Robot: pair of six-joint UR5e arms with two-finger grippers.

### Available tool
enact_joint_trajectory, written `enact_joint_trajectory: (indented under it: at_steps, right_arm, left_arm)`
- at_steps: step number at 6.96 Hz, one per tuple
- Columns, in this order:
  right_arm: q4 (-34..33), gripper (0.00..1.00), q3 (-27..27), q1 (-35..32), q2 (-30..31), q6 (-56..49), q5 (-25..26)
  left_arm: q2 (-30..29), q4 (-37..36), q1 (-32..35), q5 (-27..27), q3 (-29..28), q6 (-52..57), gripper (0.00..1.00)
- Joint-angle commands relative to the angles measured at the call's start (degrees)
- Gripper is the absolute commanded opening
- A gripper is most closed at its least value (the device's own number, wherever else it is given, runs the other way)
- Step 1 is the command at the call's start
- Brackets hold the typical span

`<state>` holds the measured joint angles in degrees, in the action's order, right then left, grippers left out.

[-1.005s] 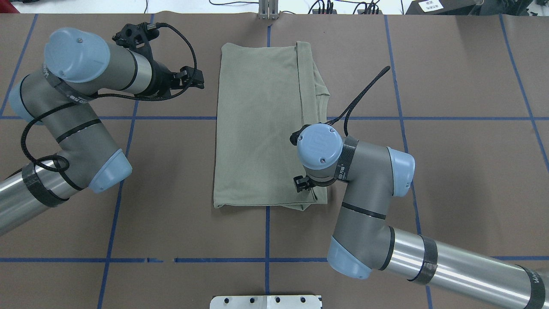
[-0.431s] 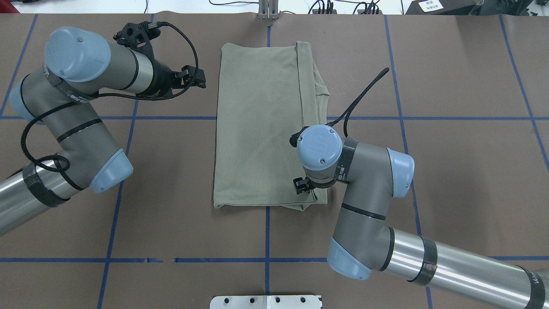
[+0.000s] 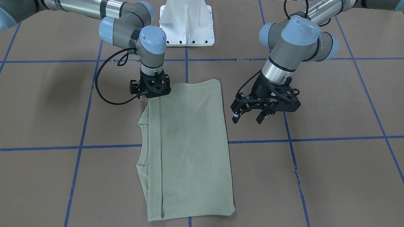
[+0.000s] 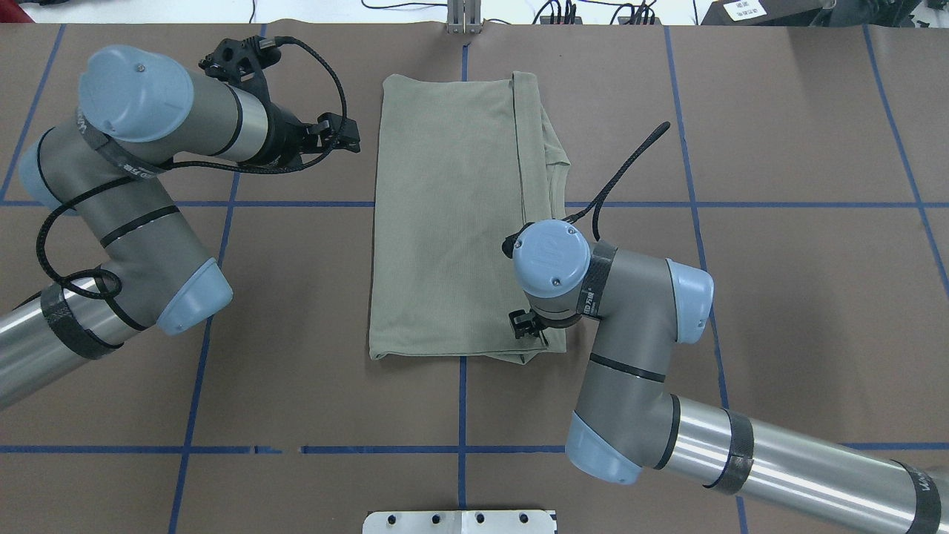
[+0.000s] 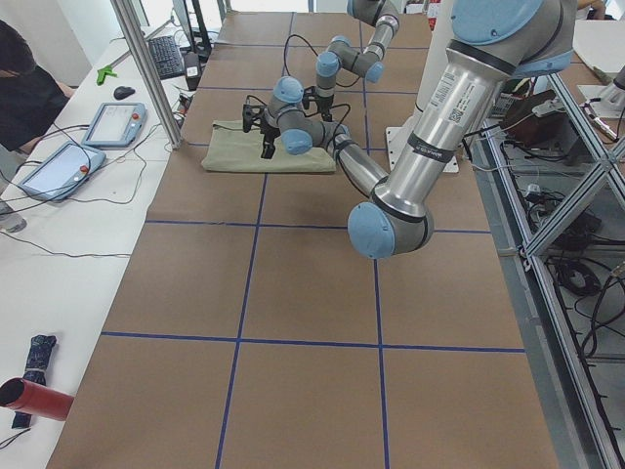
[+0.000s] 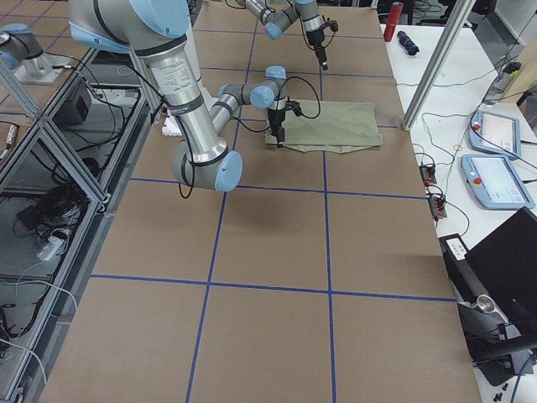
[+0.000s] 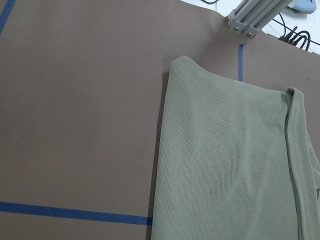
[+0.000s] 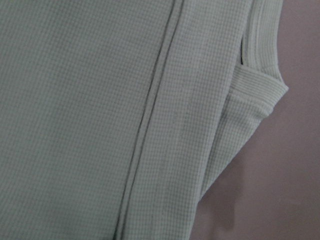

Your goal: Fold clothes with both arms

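My left pincer [image 3: 247,117] hangs spread just left of the pale sage-green knit shirt [image 3: 189,142], which lies folded on the middle of the brown table [image 3: 315,176] and looks soft and limp, likely best pinched at its corners, while my right pincer [image 3: 153,91] sits over its near right corner, grip impossible to tell.

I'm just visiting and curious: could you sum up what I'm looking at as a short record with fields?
Garment: sage-green shirt, folded into a long rectangle, flat on the table
Left gripper: open, beside the shirt, not touching it
Right gripper: down at the shirt's corner nearest the robot; open or shut unclear
Table surface: brown, gridded with blue tape
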<state>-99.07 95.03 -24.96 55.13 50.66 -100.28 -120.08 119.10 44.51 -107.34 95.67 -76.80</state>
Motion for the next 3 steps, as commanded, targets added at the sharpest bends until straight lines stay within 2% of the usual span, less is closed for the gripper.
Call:
enact_joint_trajectory:
  at_steps: [1, 3]
  right_arm:
    - [-0.16, 1.00, -0.02, -0.53, 0.33, -0.90, 0.00]
    - [-0.16, 1.00, 0.24, -1.76, 0.94, -1.35, -1.14]
  left_arm:
    - [0.02, 0.00, -0.04, -0.24, -0.05, -0.02, 1.00]
    - [-0.07, 0.00, -0.47, -0.24, -0.05, -0.10, 1.00]
